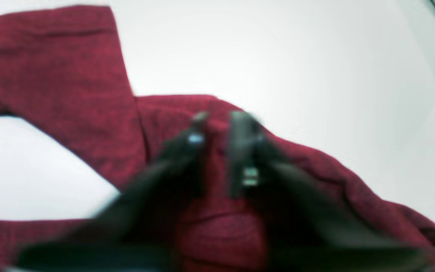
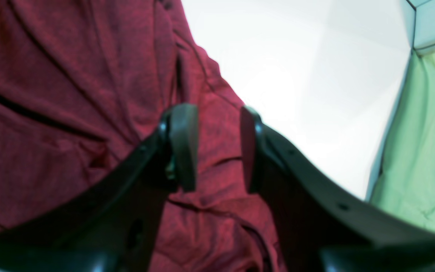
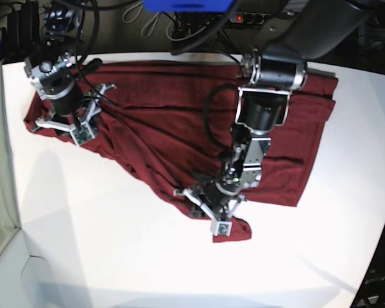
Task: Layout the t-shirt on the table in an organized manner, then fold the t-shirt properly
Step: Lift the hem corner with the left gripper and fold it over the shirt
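Note:
The maroon t-shirt lies spread and wrinkled across the far half of the white table. One bunched corner reaches toward the near middle. My left gripper sits at that corner. In the blurred left wrist view its jaws are nearly together with a peak of the t-shirt between them. My right gripper is at the shirt's far-left edge. In the right wrist view it stands part open well above the t-shirt, pads apart, bare table beside it.
Cables and a power strip run along the table's back edge. A pale green surface lies beyond the table edge in the right wrist view. The table's left edge is close to my right arm. Bare white table lies beyond the left gripper.

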### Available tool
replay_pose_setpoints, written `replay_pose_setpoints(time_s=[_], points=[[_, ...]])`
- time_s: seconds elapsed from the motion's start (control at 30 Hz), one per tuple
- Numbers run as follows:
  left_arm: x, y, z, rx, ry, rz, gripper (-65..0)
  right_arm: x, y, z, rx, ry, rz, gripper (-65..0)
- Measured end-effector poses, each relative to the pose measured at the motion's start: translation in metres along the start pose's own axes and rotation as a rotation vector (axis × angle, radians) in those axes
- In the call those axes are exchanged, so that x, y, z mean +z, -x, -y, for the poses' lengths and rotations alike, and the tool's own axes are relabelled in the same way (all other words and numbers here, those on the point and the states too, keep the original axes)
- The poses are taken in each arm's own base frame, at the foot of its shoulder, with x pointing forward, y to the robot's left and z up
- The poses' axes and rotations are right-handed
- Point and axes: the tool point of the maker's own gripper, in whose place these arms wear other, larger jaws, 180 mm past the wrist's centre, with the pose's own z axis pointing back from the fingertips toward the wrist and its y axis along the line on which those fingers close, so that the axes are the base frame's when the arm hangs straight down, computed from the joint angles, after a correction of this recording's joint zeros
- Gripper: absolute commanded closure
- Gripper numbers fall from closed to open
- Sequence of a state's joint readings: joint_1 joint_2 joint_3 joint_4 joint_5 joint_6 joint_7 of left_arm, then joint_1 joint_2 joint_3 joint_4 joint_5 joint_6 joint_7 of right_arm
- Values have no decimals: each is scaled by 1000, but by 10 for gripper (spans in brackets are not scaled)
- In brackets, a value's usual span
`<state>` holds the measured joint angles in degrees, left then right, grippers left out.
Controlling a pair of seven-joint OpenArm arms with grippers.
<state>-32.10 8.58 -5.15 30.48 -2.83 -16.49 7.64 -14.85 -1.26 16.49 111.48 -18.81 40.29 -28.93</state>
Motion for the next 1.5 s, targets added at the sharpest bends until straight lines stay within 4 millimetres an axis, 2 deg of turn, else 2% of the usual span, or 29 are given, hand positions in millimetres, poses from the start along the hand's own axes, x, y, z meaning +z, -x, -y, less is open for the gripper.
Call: replay_pose_setpoints(time_s=[0.2,0.33,0.47,0.73,0.8,0.93,1.03,1.1,1.2,1.33,1.43,1.5], points=[[0,3,-3,4,-15,-6,-2,1,2,-1,-1,-3,-4,-200],[3,6,-24,19,-122,-8,-2,1,2,-1,-1,-1,-5,-200],[9,13,-39,19,-147,-7,-2,1,2,-1,-1,-1,-5,-200],[8,13,-36,24,-147,-13,-12,1,3,-1,-1,-2,-8,-200],[7,13,-35,26,-146,-14,-63,1,3,-1,-2,-2,-7,-200],[8,7,-35,20,-147,-1,-245,1,3,-1,-2,-2,-7,-200],[11,-15,-34,7,-147,52,-377,1,3,-1,-2,-2,-7,-200],[11,-30,-33,0,-145,95,-443,1,3,-1,-1,-3,-7,-200],[11,-31,-33,-1,-144,94,-485,1,2,-2,0,-3,-6,-200],[11,-21,-34,2,-147,68,-485,1,2,-1,-1,-3,-5,-200],[11,-23,-35,2,-149,76,-485,0,1,-1,0,-1,-2,-200],[9,-11,-37,10,-154,41,-485,0,1,-1,-1,-1,-2,-200]])
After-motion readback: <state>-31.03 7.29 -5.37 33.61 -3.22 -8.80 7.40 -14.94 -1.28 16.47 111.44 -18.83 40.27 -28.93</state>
